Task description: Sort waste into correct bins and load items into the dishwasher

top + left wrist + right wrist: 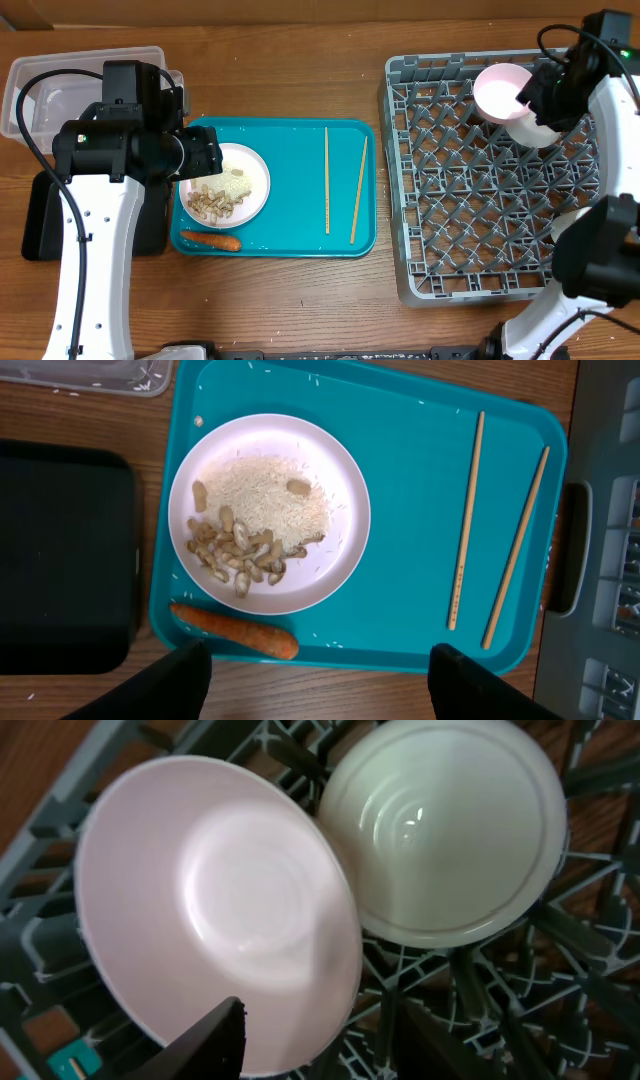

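A white plate point(268, 510) with rice and peanut scraps point(238, 550) lies at the left of the teal tray point(400, 560). An orange carrot point(235, 632) lies by the tray's front rim, and two wooden chopsticks point(466, 520) lie at its right. My left gripper point(320, 695) is open and empty, over the plate. In the grey dish rack point(480, 230) a pale-pink bowl point(220, 900) leans next to a white bowl point(450, 830). My right gripper point(320, 1040) is open, its fingers either side of the pink bowl's lower rim. Wrapper and tissue are not visible.
A clear plastic tub point(60, 80) stands at the back left. A black tray point(40, 220) lies in front of it, left of the teal tray, and also shows in the left wrist view point(60, 550). The rack's handle point(570, 550) sits close to the teal tray's right rim.
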### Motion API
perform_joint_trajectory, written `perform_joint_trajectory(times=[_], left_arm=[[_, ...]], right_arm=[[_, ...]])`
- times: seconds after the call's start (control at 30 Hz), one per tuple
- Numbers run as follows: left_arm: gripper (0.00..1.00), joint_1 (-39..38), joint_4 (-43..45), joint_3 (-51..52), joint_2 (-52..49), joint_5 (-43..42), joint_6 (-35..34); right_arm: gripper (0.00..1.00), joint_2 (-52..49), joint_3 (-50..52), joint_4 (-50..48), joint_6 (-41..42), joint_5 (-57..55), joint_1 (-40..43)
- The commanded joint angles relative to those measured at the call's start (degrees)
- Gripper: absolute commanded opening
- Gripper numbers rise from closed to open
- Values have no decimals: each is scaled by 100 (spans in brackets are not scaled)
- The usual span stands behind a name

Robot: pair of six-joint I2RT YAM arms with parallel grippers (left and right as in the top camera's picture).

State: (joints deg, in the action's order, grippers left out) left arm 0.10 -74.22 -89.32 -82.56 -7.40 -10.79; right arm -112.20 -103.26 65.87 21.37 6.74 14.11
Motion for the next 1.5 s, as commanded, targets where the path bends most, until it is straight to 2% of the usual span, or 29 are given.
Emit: perform_joint_trajectory(times=[0.0, 0.1, 0.2, 0.23, 0.3, 0.43, 0.53, 0.73, 0.8, 0.97, 1.1, 1.47], left_arm=[[71, 15, -13, -79, 7, 37, 4], [72, 15, -11, -79, 7, 37, 4], [72, 15, -13, -79, 7, 35, 2], [72, 15, -13, -79, 7, 35, 2], [72, 15, -15, -79, 7, 35, 4], [72, 15, -13, -79, 7, 35, 4], [72, 15, -11, -79, 7, 35, 4], [72, 15, -11, -79, 7, 37, 4], [72, 15, -13, -79, 7, 35, 4], [72, 15, -15, -79, 7, 35, 4], [72, 15, -22, -79, 7, 35, 4], [72, 15, -15, -79, 7, 35, 4]], right_arm=[[50, -225, 57, -9, -55, -70, -11], [45, -348, 57, -79, -37, -72, -11], [17, -387, 57, -192, -37, -70, -11], [10, -387, 55, -236, -37, -70, -11], [4, -358, 15, -258, -33, -122, -2], [4, -129, -203, -214, -13, -629, 0], [4, 229, -354, -236, -7, -1488, -66], [4, 682, -372, -81, 485, -4684, -640], [4, 656, -348, 138, 901, -5764, -946], [4, 551, 179, 179, 1775, -7399, -1733], [4, 380, 802, -111, 1790, -7871, -2065], [4, 61, 1770, -284, 2090, -7818, -2669]])
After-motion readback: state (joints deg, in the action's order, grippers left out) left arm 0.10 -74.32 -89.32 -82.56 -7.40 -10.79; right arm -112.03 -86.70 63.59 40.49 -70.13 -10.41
